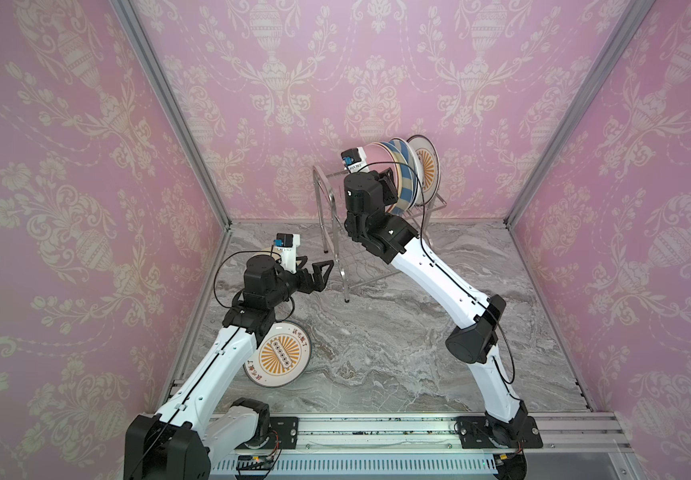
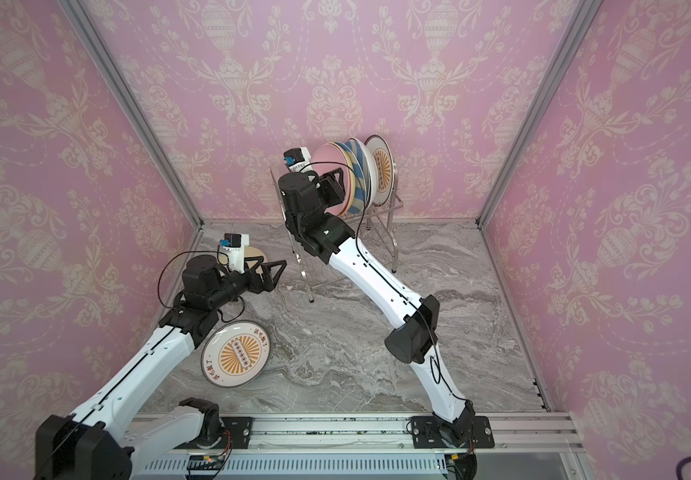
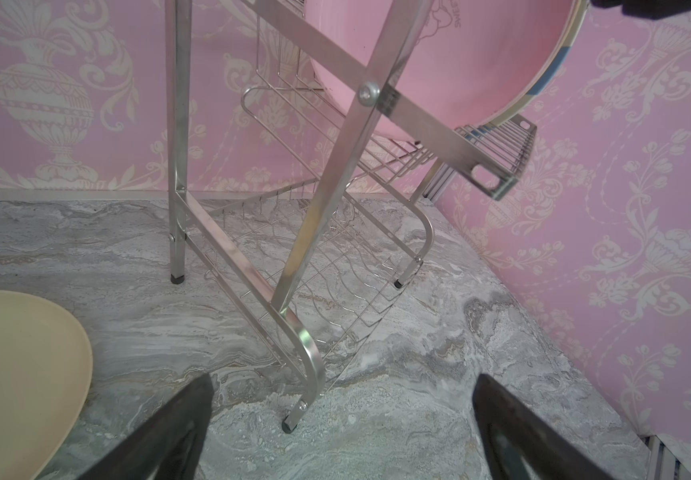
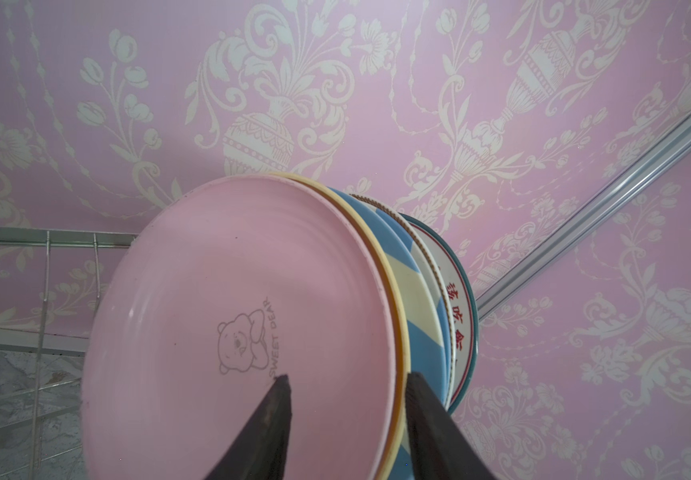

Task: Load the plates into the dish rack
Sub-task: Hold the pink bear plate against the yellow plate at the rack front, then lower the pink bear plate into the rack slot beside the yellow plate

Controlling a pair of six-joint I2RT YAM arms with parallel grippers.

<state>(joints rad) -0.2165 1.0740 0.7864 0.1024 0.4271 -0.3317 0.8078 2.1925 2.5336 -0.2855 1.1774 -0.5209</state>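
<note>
The dish rack [image 1: 325,195] [image 2: 382,232] [image 3: 335,174] stands at the back of the table. Several plates stand on edge in its upper tier: a pink plate [image 4: 227,316] [image 2: 329,160], a yellow rim [image 4: 389,266], a blue-white striped plate [image 1: 401,174] and a sunburst plate [image 1: 427,165]. My right gripper [image 4: 348,379] [image 2: 346,173] is open, with one finger before the pink plate's face and the other behind the yellow rim. A second sunburst plate [image 1: 279,355] [image 2: 238,353] lies flat at the front left. A cream plate [image 3: 15,374] [image 2: 258,252] lies beside my open, empty left gripper [image 3: 344,378] [image 1: 319,262].
The rack's lower wire shelf [image 3: 327,266] holds nothing. Its front leg [image 3: 292,422] stands just ahead of the left gripper. Pink papered walls close in the marble table [image 1: 398,340] on three sides, and a metal rail [image 1: 377,428] runs along the front edge.
</note>
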